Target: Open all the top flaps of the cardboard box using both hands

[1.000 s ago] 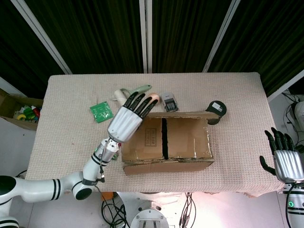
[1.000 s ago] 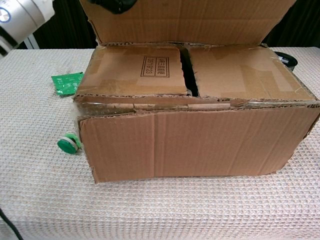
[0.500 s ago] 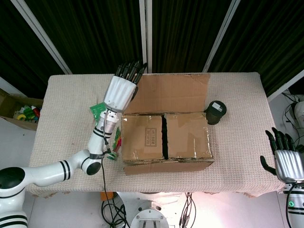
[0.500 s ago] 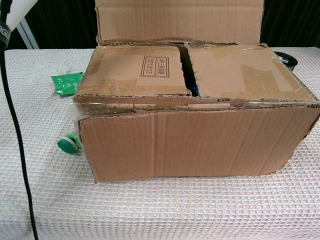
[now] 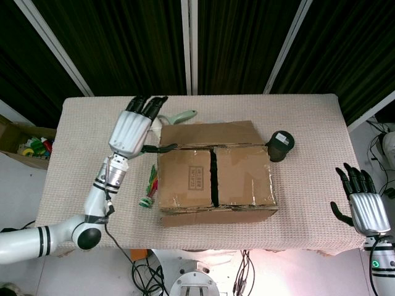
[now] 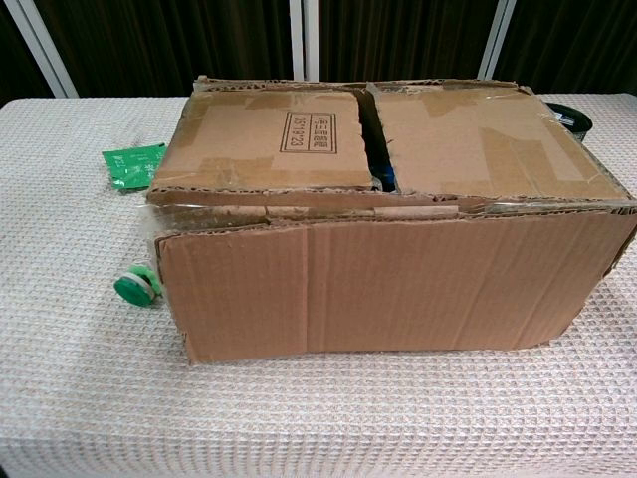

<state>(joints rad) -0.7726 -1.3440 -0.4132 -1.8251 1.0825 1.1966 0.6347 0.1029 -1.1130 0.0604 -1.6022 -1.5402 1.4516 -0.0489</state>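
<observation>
The head view looks steeply down from above, taking in the whole table (image 5: 80, 160). The chest view sits low and close, facing the cardboard box (image 6: 398, 289) front-on. Both share that box.

A black round container (image 5: 281, 143), a green packet (image 6: 134, 163), a green-capped item (image 6: 137, 286) lie on the cloth-covered table (image 5: 74, 154).

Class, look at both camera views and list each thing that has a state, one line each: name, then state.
far flap: folded outward, open
near flap: hanging down the front, open
two inner flaps: lying flat, closed
left hand: open, beside the box
right hand: open, at the table edge
</observation>
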